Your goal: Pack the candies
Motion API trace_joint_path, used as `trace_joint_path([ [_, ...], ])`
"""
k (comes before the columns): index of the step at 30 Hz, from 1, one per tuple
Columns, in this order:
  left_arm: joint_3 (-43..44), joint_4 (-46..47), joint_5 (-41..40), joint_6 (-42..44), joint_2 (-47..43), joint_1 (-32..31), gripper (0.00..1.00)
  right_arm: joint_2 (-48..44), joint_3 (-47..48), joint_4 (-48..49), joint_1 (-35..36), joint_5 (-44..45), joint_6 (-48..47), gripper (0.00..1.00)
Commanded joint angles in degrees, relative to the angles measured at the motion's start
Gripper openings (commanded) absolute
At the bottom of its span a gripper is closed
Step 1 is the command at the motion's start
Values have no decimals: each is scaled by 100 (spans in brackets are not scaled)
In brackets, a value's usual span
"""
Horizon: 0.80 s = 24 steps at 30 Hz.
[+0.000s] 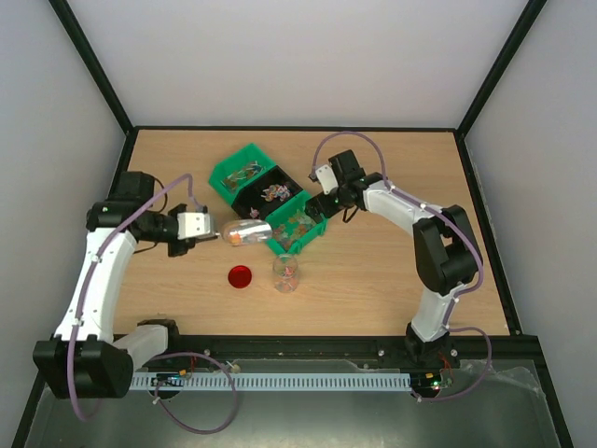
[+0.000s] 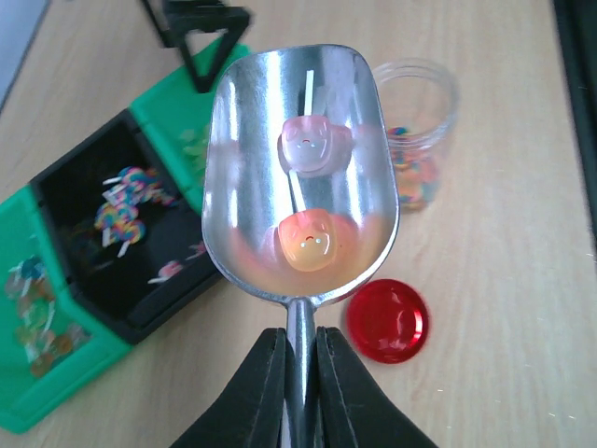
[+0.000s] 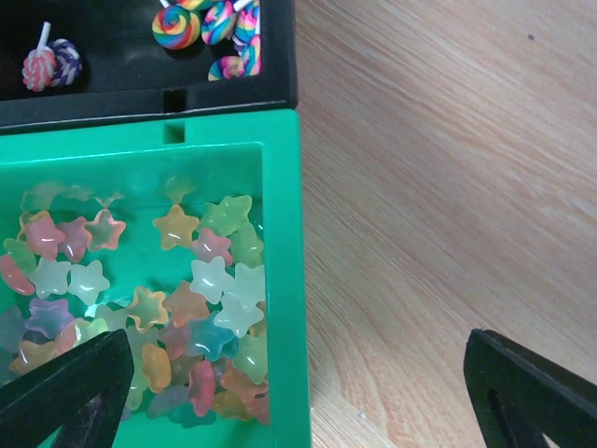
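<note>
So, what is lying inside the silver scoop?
In the scoop lie a pink candy and an orange candy. What lies beneath its bowl is covered.

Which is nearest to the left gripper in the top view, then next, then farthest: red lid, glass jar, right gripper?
Measured from the left gripper:
1. the red lid, just right of it, toward the near edge.
2. the glass jar, right of the lid.
3. the right gripper, over the green bin, on the right.
</note>
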Motion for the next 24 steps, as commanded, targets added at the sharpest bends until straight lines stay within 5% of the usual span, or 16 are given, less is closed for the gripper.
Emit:
trace_joint_path([
  [1,-179,-673,133,694,-284,-335,2,-294,80,-224,-29,-67,-2,99],
  [24,-19,-65,-1972,-1093,-196,-2314,2,-341,78,-226,-29,-37,1,99],
])
